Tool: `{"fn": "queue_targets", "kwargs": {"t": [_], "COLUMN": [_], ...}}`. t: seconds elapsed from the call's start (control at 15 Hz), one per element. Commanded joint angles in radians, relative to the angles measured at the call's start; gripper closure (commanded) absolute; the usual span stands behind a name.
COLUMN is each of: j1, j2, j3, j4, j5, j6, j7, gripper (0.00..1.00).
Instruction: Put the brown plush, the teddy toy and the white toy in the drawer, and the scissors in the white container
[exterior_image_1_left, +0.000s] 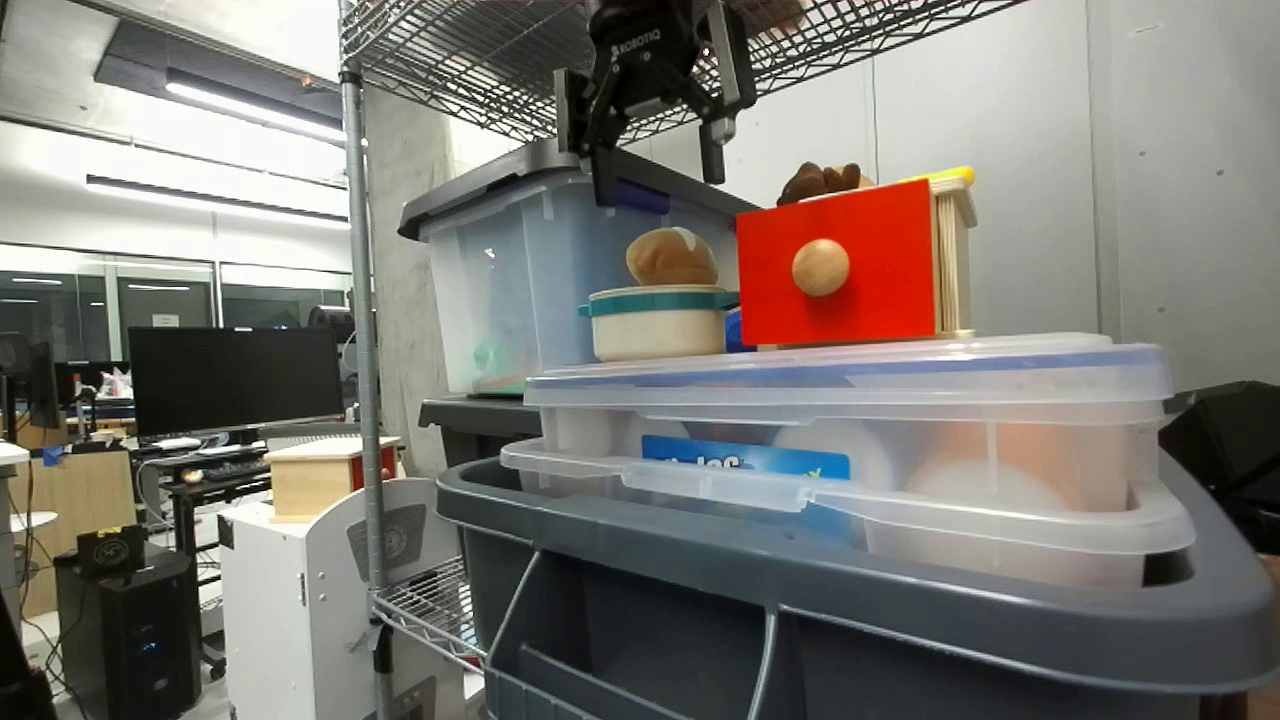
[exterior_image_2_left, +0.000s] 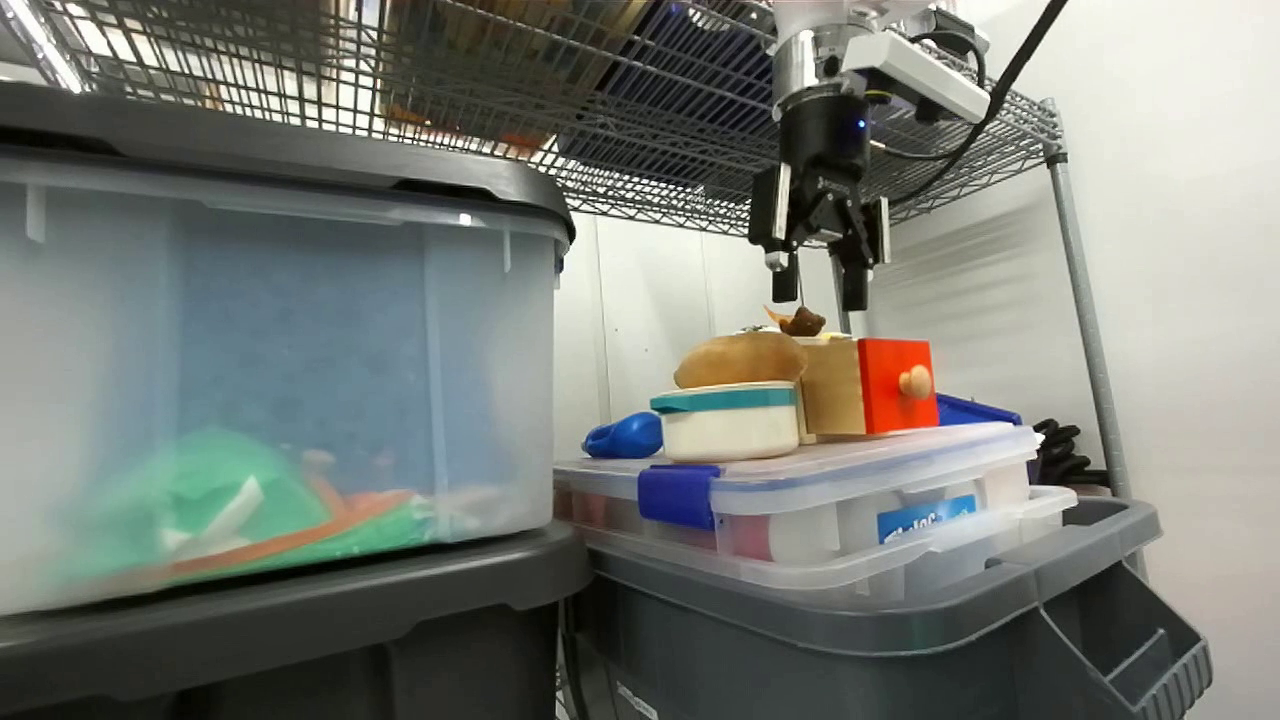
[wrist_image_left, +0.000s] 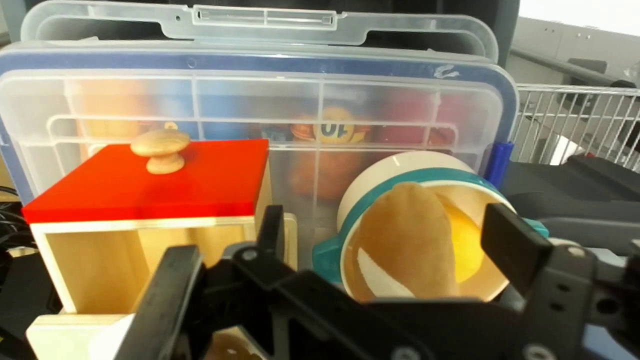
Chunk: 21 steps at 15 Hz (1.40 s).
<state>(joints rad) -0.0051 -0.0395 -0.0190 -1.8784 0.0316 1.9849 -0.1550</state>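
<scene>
My gripper (exterior_image_1_left: 657, 167) is open and empty in both exterior views (exterior_image_2_left: 820, 282), above the things. A tan-brown plush (wrist_image_left: 407, 240) with a white patch sits in the white container (exterior_image_1_left: 655, 335), a cream pot with teal rim and handles. A yellow thing (wrist_image_left: 465, 245) lies beside it. In the wrist view my fingers are on either side of the plush, not touching it. The red-fronted drawer (wrist_image_left: 210, 172) is pulled open; the visible interior is bare wood. A dark brown toy (exterior_image_1_left: 820, 182) and a partly hidden white thing (wrist_image_left: 109, 336) are on the casing. I cannot make out scissors.
A clear bin with a blue-edged lid (exterior_image_1_left: 850, 372) carries the pot and drawer. A tall lidded bin (exterior_image_2_left: 340, 380) stands alongside. A wire shelf (exterior_image_2_left: 480, 120) hangs overhead near my wrist. A blue object (exterior_image_2_left: 625, 437) lies beside the pot.
</scene>
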Motion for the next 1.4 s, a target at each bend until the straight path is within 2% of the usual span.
{"fn": "queue_targets", "kwargs": {"t": [0.0, 0.53, 0.93, 1.0, 1.07, 1.33], "j1": [0.006, -0.002, -0.009, -0.009, -0.009, -0.01], "j2": [0.024, 0.083, 0.153, 0.158, 0.159, 0.165], "j3": [0.008, 0.002, 0.006, 0.008, 0.009, 0.01], "j4": [0.029, 0.032, 0.063, 0.069, 0.075, 0.087], "j5": [0.031, 0.02, 0.025, 0.025, 0.025, 0.025], "j6": [0.023, 0.118, 0.114, 0.111, 0.111, 0.109], "j7": [-0.039, -0.098, -0.09, -0.091, -0.092, -0.094], "gripper": [0.0, 0.0, 0.0, 0.08, 0.26, 0.58]}}
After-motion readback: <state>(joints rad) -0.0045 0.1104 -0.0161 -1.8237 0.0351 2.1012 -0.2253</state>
